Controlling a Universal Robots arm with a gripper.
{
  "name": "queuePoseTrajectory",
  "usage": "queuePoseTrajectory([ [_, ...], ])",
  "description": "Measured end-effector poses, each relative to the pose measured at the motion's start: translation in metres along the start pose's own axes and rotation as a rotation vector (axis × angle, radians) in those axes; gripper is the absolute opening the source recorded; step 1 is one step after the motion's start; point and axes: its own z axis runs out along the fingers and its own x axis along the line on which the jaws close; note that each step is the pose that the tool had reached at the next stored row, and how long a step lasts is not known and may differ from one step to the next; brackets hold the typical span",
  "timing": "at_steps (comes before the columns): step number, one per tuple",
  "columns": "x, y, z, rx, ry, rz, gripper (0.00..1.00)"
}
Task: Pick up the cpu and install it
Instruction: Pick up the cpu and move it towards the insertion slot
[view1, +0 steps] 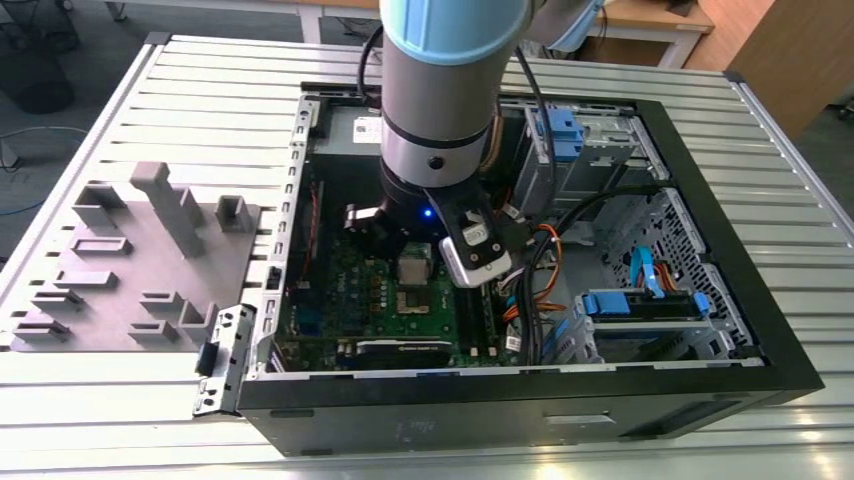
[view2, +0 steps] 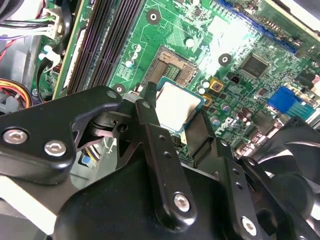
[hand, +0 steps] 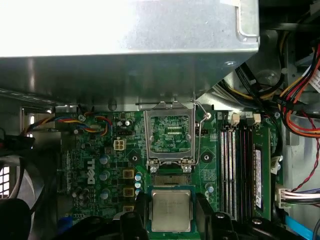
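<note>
I am looking at a long metal table (view1: 200, 80) made of ribbed silver strips. Behind it there are wooden desks (view1: 641, 30) and a grey floor. A big black computer case (view1: 534, 420) lies on its side on the table with its side off. Next to the case, on the exterior view's left, sits a grey moulded tray (view1: 134, 260) with bumps and pockets.

The robot arm (view1: 441, 100) reaches straight down into the open case. Inside is a green motherboard (hand: 115, 170), with bunches of coloured wires (hand: 300, 110) and black memory slots (hand: 235, 165) beside it.

The claw (hand: 171, 200) is opening around the cpu (hand: 171, 210), with one black finger (hand: 141, 215) on each of two opposite sides. In the second wrist view the cpu (view2: 177, 107) sits the same way between the fingers.

The cpu lies flat, with its shiny grey metal top facing up. It is square, so no side looks longer than the others. Its edges run in line with the edges of the socket.

The socket (view2: 172, 65) is open and bare, and its metal cover frame (hand: 169, 135) is flipped up. The cpu is just beside the socket and partly over its edge. I think it hangs a little above the board, but I cannot tell for sure if it touches.
</note>
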Motion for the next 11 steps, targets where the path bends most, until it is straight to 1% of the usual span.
queuePoseTrajectory([
  [5, 0.0000, 0.0000, 0.0003, -0.0001, -0.0001, 0.000, 0.47],
  [6, -0.0001, 0.0000, 0.0012, -0.0005, -0.0002, 0.000, 0.47],
  [11, -0.0001, -0.0012, 0.0100, -0.0001, 0.0000, 0.000, 0.47],
])
